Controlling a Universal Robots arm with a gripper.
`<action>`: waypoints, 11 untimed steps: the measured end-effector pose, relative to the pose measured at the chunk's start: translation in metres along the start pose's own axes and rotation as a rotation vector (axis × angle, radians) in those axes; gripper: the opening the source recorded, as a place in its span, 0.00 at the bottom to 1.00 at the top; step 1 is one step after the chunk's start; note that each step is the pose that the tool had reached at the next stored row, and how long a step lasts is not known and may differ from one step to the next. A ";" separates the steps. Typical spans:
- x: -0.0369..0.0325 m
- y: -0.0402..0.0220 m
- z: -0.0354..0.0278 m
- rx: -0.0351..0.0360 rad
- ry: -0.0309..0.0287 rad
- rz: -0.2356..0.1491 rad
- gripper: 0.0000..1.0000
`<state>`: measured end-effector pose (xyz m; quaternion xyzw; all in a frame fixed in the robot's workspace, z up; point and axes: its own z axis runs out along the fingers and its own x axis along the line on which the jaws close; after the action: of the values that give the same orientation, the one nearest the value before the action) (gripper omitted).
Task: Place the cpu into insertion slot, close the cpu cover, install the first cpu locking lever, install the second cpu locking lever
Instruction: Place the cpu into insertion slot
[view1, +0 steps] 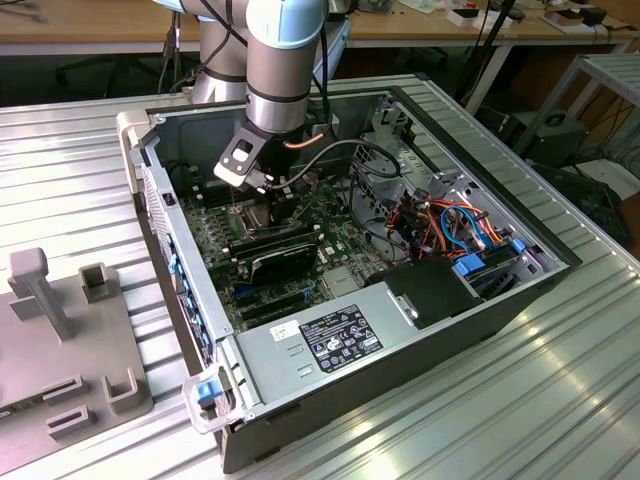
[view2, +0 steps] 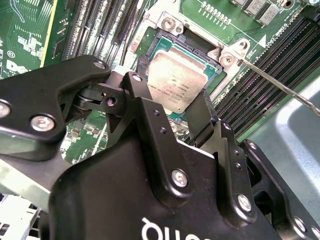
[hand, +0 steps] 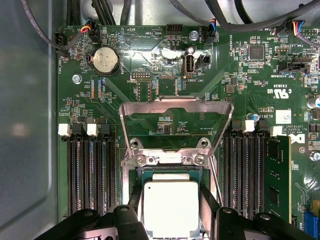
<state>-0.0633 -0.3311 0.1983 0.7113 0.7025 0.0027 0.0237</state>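
Grips the cpu (hand: 170, 207) in narrowed jaws, with fingers (hand: 136, 200) against two opposite edges. Holds it silver face up, right at the slot (hand: 170, 171); cannot tell whether fully seated. Leaves the cover (hand: 150, 102) raised on its hinge at the slot's edge away from the jaws. Sits between banks of black memory slots (hand: 90, 175) flanking the slot. Shows, in the second wrist view, the cpu (view2: 172, 80) and a thin lever (view2: 280, 86) running out from the slot's corner. Reaches down into the open case (view1: 180, 270) in the exterior view.
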 end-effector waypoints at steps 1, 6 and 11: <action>0.0000 0.0000 0.0000 0.0000 0.0000 0.000 0.55; 0.0000 0.0000 0.0001 -0.0002 0.0002 0.000 0.56; 0.0000 0.0000 0.0000 -0.0001 0.0000 0.000 0.62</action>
<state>-0.0633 -0.3311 0.1983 0.7113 0.7025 0.0028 0.0237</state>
